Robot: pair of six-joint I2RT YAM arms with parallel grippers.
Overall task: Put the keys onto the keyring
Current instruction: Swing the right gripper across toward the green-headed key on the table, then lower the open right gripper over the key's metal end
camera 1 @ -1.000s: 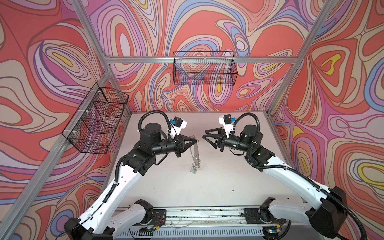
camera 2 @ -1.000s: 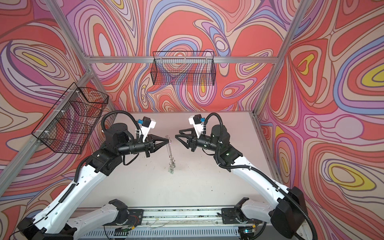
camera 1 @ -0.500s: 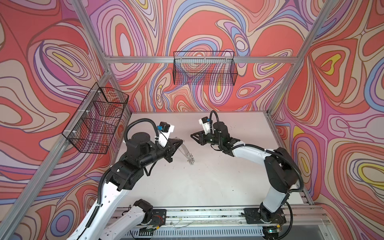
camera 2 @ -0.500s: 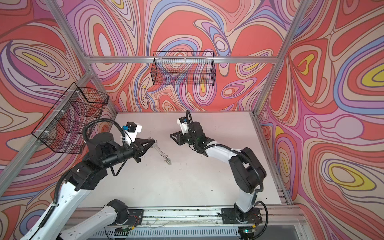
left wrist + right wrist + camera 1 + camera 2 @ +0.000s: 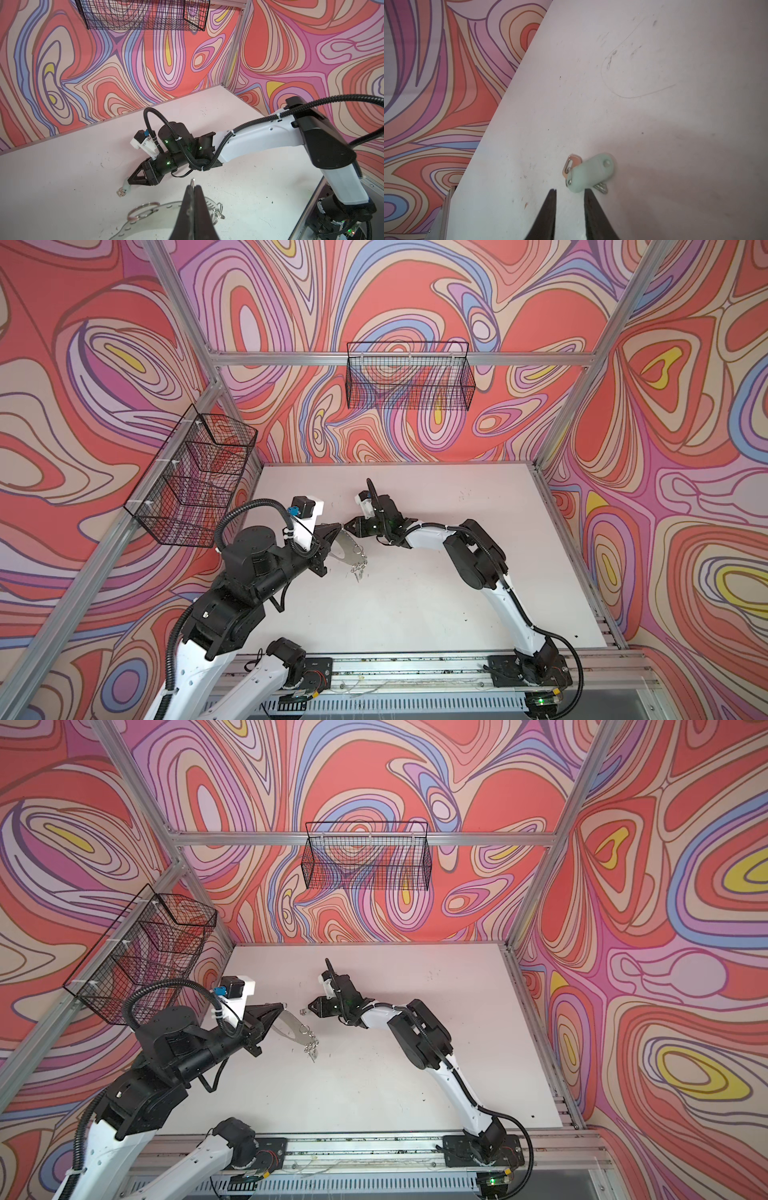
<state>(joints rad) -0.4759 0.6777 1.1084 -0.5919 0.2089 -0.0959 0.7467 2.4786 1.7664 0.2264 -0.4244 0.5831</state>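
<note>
Left of centre in both top views, the left claw was seen clenched on one end of the keyring. The keyring was held tilted above the surface, and from its far end a cluster of small silvery keys was seen dangling toward the lower right. Just to the right of it, the right claw was set low at the surface with its jaws narrowly parted. By the right wrist view, a loose key with a pale green tag was found lying just ahead of the tips, not yet gripped.

The keyring was judged stiff, thin and slippery, best pinched across its flat band. The loose key was judged light and apt to skid, best taken by its softer-looking tag.

The white surface was scuffed and otherwise bare. Swirl-patterned walls were seen round it, with a back basket of black wire hung at upper centre and a side basket at middle left.
</note>
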